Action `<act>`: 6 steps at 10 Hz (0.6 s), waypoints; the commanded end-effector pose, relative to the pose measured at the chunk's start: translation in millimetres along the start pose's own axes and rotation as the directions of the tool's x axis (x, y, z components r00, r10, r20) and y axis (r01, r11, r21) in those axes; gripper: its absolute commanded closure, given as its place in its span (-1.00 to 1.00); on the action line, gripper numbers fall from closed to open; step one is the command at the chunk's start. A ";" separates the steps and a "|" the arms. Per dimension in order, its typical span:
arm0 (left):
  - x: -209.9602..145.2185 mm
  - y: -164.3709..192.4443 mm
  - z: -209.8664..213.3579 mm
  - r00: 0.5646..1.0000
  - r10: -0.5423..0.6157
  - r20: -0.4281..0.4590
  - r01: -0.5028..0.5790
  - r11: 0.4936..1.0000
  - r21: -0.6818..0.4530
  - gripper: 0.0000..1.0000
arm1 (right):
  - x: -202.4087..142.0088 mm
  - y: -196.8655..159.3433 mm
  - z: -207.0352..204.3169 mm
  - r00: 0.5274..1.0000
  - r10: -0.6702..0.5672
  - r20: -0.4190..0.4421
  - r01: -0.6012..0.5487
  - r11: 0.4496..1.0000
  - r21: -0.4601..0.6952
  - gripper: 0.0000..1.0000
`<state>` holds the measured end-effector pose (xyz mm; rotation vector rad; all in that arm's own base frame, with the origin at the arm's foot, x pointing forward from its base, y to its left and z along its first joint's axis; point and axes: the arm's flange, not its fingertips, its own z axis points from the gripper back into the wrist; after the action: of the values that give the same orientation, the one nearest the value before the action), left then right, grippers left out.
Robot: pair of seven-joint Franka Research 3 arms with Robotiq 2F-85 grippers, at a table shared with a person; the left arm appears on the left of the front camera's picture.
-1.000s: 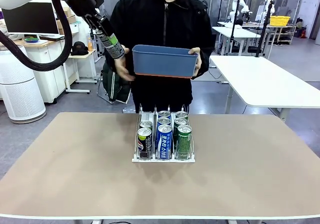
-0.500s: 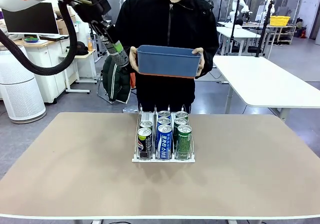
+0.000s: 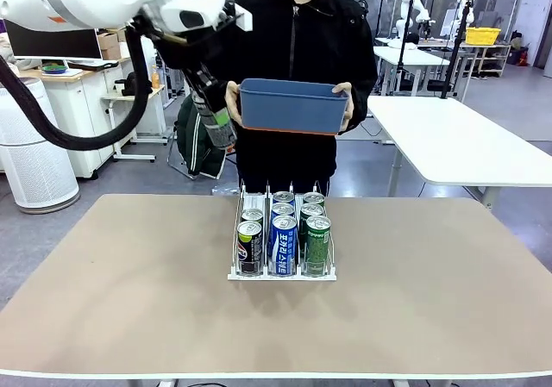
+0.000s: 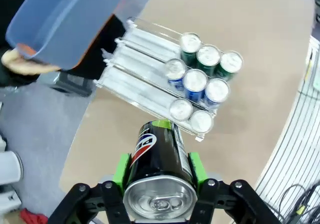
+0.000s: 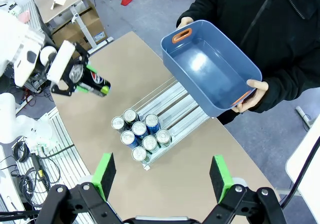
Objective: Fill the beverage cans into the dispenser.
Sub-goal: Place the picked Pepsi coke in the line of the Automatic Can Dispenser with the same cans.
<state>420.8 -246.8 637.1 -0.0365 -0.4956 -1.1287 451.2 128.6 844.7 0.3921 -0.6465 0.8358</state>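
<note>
The table (image 3: 129, 292) carries the dispenser (image 3: 282, 272) near its middle, and at twelve o'clock from it a person stands at the far edge holding a blue bin (image 3: 291, 105) in both hands, tipped so the right wrist view looks into a bare interior. The dispenser's three lanes hold eight beverage cans (image 3: 284, 236) crowded to the near end: three green in one outer lane, three blue-and-white in the middle, two dark in the other outer lane, with free track behind them. At about ten o'clock from the rack, high above the table, the left gripper (image 3: 217, 127) pinches a black can (image 4: 159, 161) between its green pads (image 4: 196, 166), the silver top facing the wrist camera. The right gripper (image 5: 162, 176) hangs well above the table with its fingers spread wide and nothing between them. The step in hand looks like carrying this can to the dark lane, the one with two cans. To do it well, the arm should pass clear of the bin and the person's hand (image 3: 232, 102), turn the can upright, centre it over the open track behind the two dark cans, lower it between the wire rails until it stands, then release without nudging its neighbours.
</note>
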 end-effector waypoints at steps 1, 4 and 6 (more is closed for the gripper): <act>-2.0 -2.3 -7.1 0.992 -0.120 0.038 0.121 0.992 -0.039 -0.16 | -0.3 0.6 1.1 1.000 0.001 -0.002 -0.001 1.000 0.001 -1.00; 6.0 -11.8 -10.8 0.994 -0.109 0.003 0.109 0.994 -0.029 -0.16 | -0.3 0.6 1.1 1.000 0.001 -0.002 -0.001 1.000 0.001 -1.00; 6.0 -11.8 -10.8 0.994 -0.109 0.003 0.109 0.994 -0.029 -0.16 | -0.3 0.6 1.1 1.000 0.001 -0.002 -0.001 1.000 0.001 -1.00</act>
<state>419.9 -256.7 628.6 -0.0389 -0.4877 -1.2564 451.2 128.6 844.6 0.3921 -0.6465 0.8359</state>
